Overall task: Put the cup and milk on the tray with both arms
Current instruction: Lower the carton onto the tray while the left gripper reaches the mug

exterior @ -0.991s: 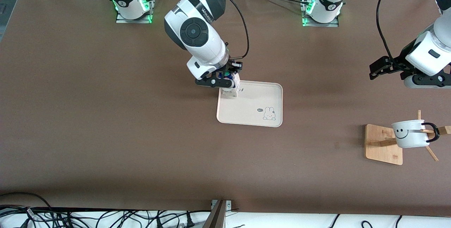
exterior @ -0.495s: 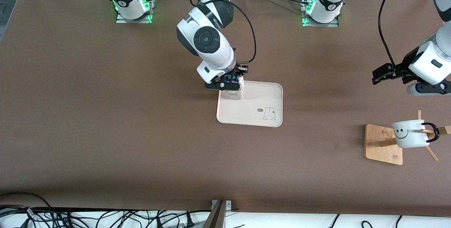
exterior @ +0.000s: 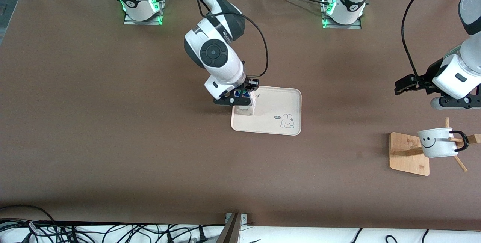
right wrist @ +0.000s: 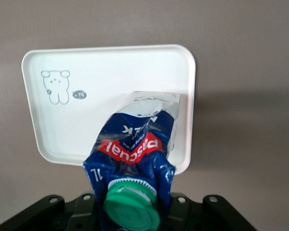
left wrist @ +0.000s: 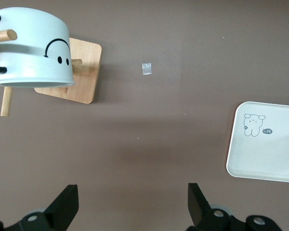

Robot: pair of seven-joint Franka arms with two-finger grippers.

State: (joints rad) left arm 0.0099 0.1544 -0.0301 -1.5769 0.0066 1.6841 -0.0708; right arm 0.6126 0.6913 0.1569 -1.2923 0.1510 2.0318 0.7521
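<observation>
A: Where is the milk (right wrist: pixel 135 159)?

B: Clamped in the right gripper (exterior: pixel 240 98), whose fingers are partly closed on the carton's gabled top. It hangs over the tray (exterior: pixel 278 102), at the tray's end toward the right arm. I cannot tell whether its base touches the tray.

A: How much of the carton shows?

B: From the front, little; the gripper and wrist cover all but a pale sliver. The right wrist view shows its green cap and blue panels, with the fingers themselves visible at the bottom.

A: And the cup (exterior: pixel 437 142)?

B: Well apart from the tray, toward the left arm's end of the table, hung by its black handle on a peg of the wooden rack (exterior: pixel 407 154), smiley face outward.

A: The left gripper (left wrist: pixel 132 207)?

B: It hangs over bare table between the tray and the rack, fingers spread wide and holding nothing. The frame's edge cuts off part of that arm in the front view.
</observation>
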